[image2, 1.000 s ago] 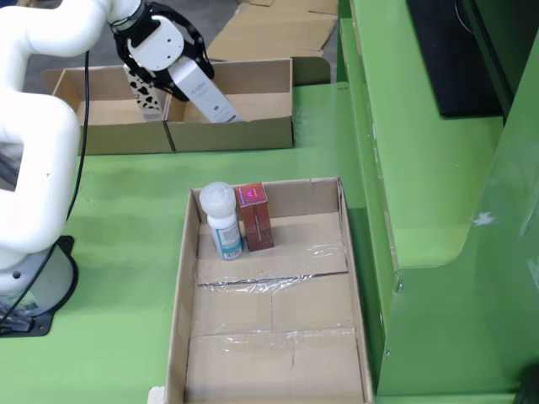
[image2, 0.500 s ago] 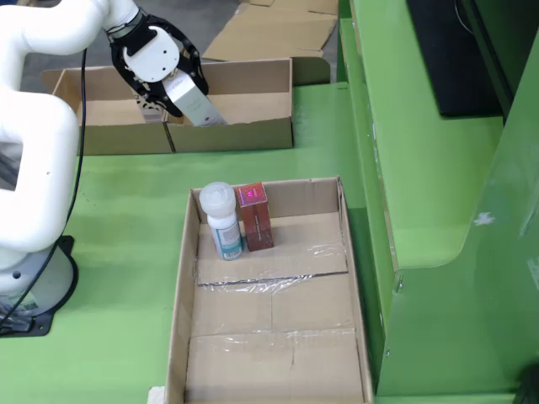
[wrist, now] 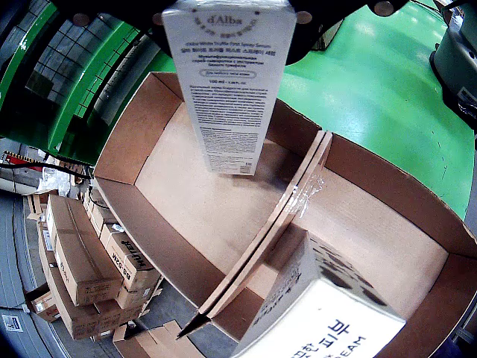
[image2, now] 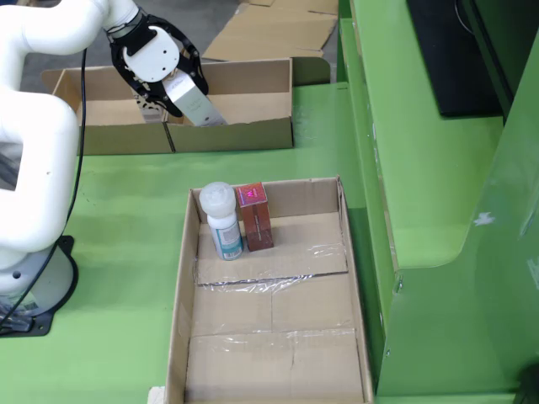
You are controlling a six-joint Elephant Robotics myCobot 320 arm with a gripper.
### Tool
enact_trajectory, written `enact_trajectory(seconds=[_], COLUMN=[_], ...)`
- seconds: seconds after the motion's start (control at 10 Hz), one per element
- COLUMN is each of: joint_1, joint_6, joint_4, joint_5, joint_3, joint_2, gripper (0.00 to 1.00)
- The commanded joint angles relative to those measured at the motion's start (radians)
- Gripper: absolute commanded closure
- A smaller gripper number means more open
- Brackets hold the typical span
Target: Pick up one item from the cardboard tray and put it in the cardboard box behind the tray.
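My gripper [image2: 171, 77] is shut on a tall white d'Alba carton [image2: 196, 106], tilted over the right compartment of the cardboard box [image2: 253, 135]. The box's front wall hides the carton's lower end. From the wrist view the carton [wrist: 231, 82] hangs from my gripper [wrist: 229, 15] close above the compartment floor; whether it touches I cannot tell. A divider [wrist: 276, 224] splits the box, and a white spotted carton [wrist: 320, 313] stands in the other compartment. In the cardboard tray [image2: 179, 295] a white bottle [image2: 223, 220] and a red box [image2: 255, 216] stand upright side by side.
Flattened cardboard [image2: 269, 29] lies behind the box. A green machine frame [image2: 421, 168] rises along the tray's right side. The arm's base [image2: 34, 286] stands left of the tray. Stacked brown cartons [wrist: 82, 261] show beyond the box in the wrist view.
Over the last second my gripper moved left and lower with the white carton, bringing it down into the box. In the last half second almost nothing moved.
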Motion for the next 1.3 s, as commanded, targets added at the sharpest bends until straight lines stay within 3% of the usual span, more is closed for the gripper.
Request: enact_trajectory(seconds=[0.0, 0.3, 1.2], joint_1=[-0.008, -0.008, -0.008], joint_6=[0.000, 0.000, 0.000], joint_4=[-0.007, -0.008, -0.007], joint_5=[-0.005, -0.005, -0.005], joint_3=[0.021, 0.021, 0.021], joint_2=[0.043, 0.043, 0.043], gripper=[1.00, 1.00, 0.10])
